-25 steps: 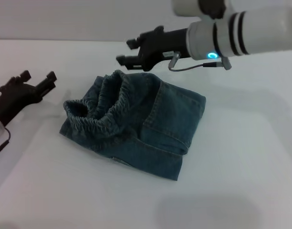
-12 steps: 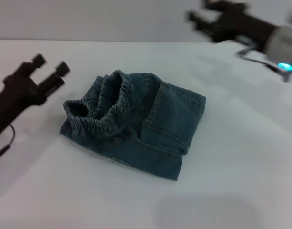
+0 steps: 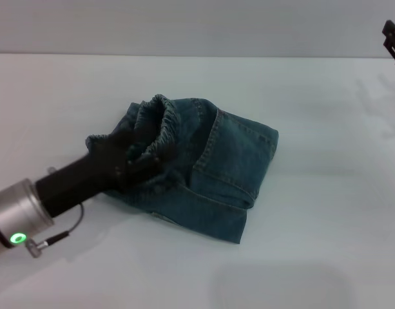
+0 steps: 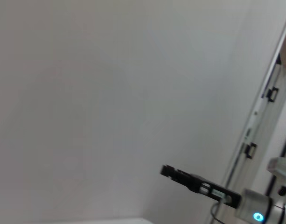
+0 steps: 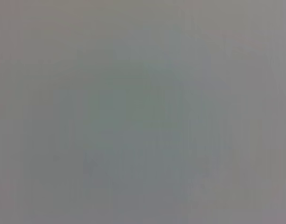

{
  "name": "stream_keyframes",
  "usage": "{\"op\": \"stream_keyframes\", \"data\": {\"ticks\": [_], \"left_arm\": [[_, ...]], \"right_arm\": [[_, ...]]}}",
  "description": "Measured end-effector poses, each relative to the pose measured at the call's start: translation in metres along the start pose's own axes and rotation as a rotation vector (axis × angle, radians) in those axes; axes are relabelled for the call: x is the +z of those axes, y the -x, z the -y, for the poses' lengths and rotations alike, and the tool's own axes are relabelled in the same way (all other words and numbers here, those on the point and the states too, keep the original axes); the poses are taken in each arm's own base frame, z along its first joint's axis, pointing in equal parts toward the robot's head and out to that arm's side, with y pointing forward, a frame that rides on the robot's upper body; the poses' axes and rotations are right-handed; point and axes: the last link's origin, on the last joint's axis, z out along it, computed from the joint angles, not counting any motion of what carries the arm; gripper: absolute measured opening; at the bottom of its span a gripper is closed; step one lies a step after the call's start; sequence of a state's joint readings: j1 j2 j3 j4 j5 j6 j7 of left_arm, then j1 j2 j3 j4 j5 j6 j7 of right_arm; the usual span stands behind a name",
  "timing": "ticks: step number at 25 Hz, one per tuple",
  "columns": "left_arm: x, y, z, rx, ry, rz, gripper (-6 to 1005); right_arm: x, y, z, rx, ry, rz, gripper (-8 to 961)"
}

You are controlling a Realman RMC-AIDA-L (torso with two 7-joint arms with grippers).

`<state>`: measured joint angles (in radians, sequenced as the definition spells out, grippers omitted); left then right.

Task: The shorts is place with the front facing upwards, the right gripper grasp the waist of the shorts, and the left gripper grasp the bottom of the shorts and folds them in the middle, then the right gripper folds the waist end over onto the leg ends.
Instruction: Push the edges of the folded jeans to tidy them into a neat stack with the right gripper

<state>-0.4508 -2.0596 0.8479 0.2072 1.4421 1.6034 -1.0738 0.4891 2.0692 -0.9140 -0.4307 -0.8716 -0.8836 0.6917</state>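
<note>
**Left pincer above the gathered waist**

The shorts lie folded in a compact bundle near the middle of the white table. The waist is bunched toward the table's left side. The left pincer is in the air over that ruffled band, fingers blurred; it is open and grips nothing. The right pincer is high at the table's far right corner, well apart; its spread is unclear.
</note>
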Motion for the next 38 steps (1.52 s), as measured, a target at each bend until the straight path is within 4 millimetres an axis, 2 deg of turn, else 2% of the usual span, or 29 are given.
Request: {"op": "stream_keyframes", "data": {"ticks": [8, 14, 21, 25, 27, 31, 38], "left_arm": [[0.026, 0.018, -0.005, -0.050, 0.038, 0.116, 832], [0.036, 0.025, 0.003, -0.051, -0.006, 0.179, 832], [0.040, 0.028, 0.021, -0.023, -0.114, 0.215, 832], [0.042, 0.021, 0.040, 0.017, -0.227, 0.208, 832], [0.042, 0.021, 0.040, 0.017, -0.227, 0.208, 832], [0.039, 0.018, 0.063, 0.026, -0.387, 0.213, 832], [0.033, 0.020, 0.070, 0.047, -0.448, 0.212, 832]], "right_arm": [[0.000, -0.006, -0.003, -0.001, 0.000, -0.017, 479], [0.001, -0.007, -0.007, -0.001, 0.012, -0.019, 479], [0.002, -0.011, -0.014, 0.016, 0.034, -0.025, 479], [0.000, -0.014, -0.016, 0.025, 0.041, -0.028, 479], [-0.001, -0.016, -0.017, 0.028, 0.044, -0.032, 478], [-0.002, -0.019, -0.020, 0.030, 0.050, -0.041, 478], [-0.004, -0.021, -0.019, 0.033, 0.048, -0.046, 478]]}}
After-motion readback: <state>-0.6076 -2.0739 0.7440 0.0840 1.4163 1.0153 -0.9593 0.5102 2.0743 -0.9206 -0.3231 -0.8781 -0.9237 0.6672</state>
